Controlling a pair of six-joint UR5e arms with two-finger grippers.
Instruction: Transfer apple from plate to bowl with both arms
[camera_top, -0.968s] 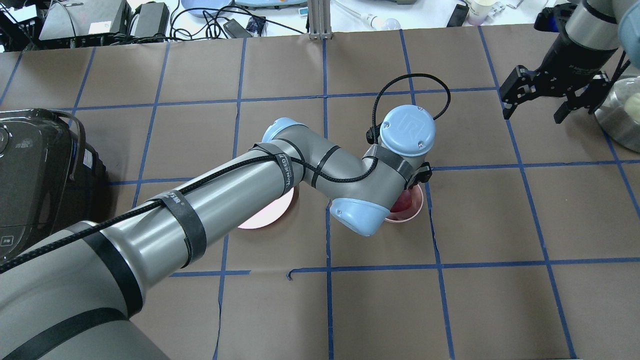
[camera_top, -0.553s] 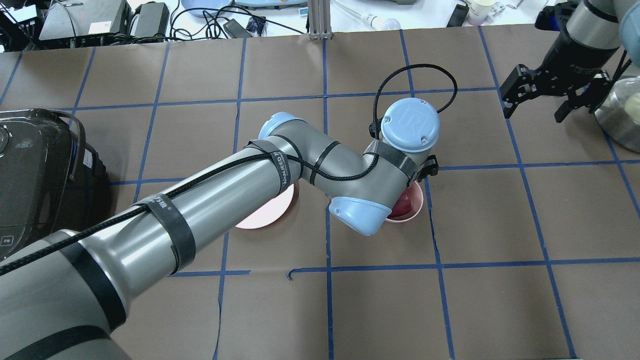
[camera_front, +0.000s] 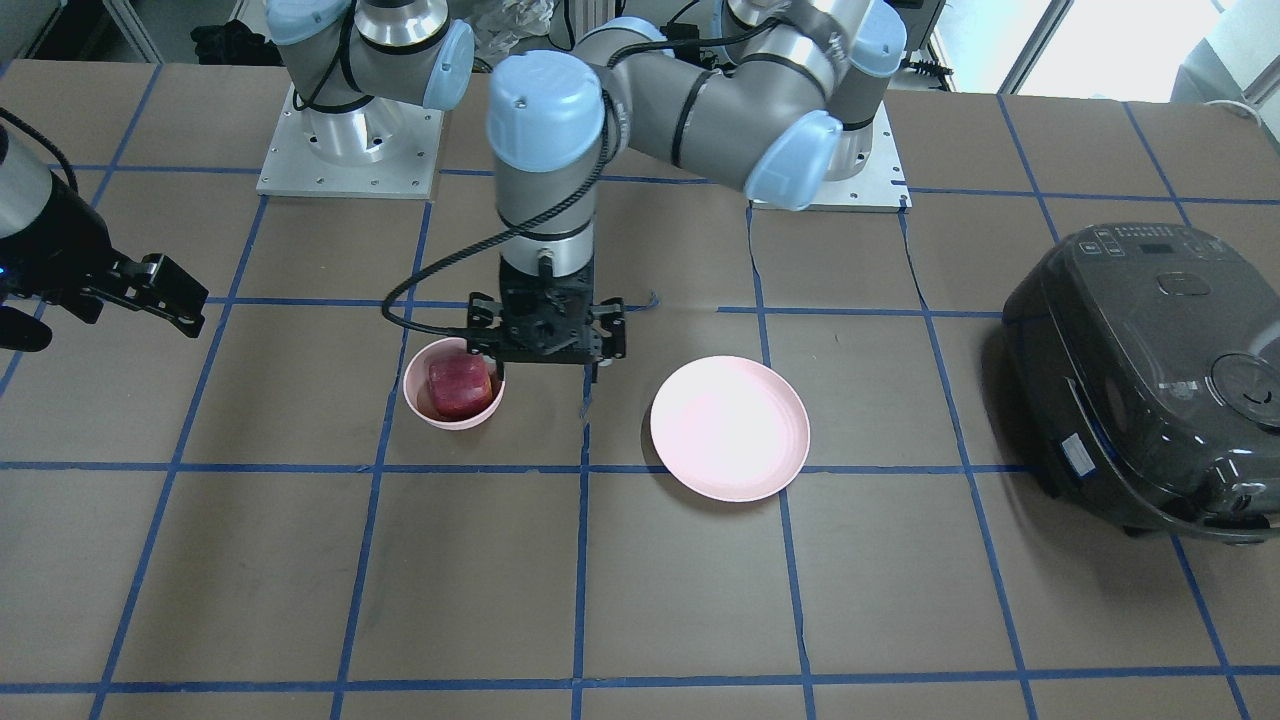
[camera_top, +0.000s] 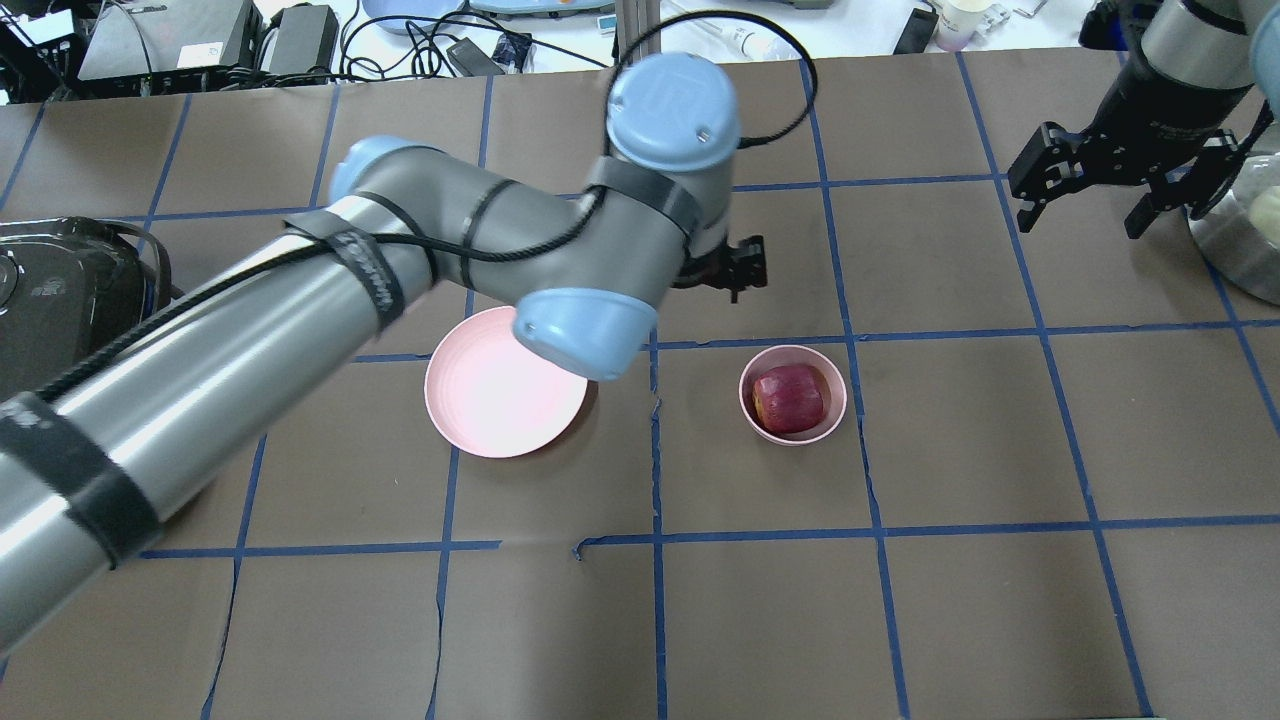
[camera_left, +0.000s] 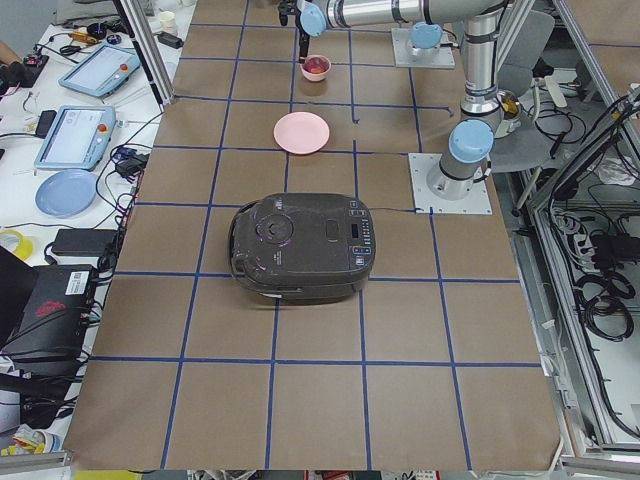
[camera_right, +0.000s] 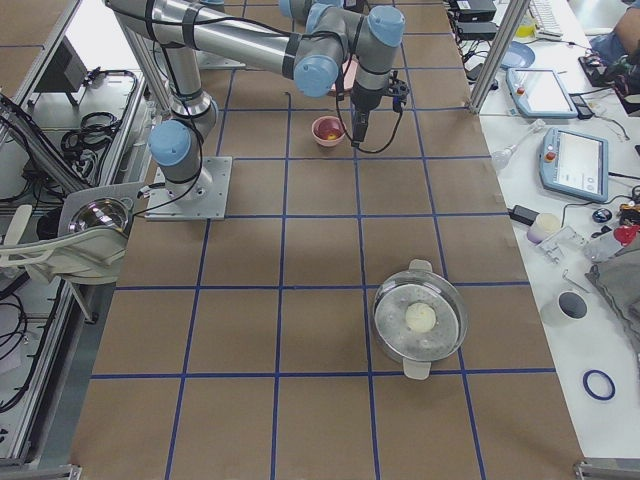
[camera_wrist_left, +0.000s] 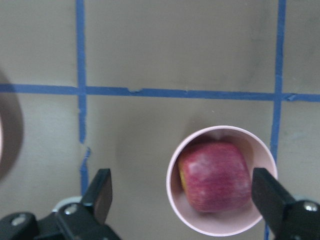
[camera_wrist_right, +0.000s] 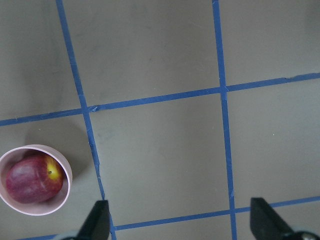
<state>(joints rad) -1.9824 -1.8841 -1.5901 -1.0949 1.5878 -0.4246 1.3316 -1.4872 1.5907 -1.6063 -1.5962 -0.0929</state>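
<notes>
One small dark red apple (camera_top: 789, 398) is seen lying inside one deep pink bowl (camera_top: 795, 438) on the brown gridded tabletop (camera_top: 1000, 600). One wide pink plate (camera_top: 480, 400), with nothing on it, is set apart on the robot's left. Two arms are counted. The left arm's fingers (camera_wrist_left: 100, 192) are spread wide, raised near the bowl and pinching nothing. The right arm's fingers (camera_wrist_right: 262, 215) are likewise spread, well away. The apple is judged light, firm, smooth-skinned and easily bruised; it would best be gripped across its flatter sides.
</notes>
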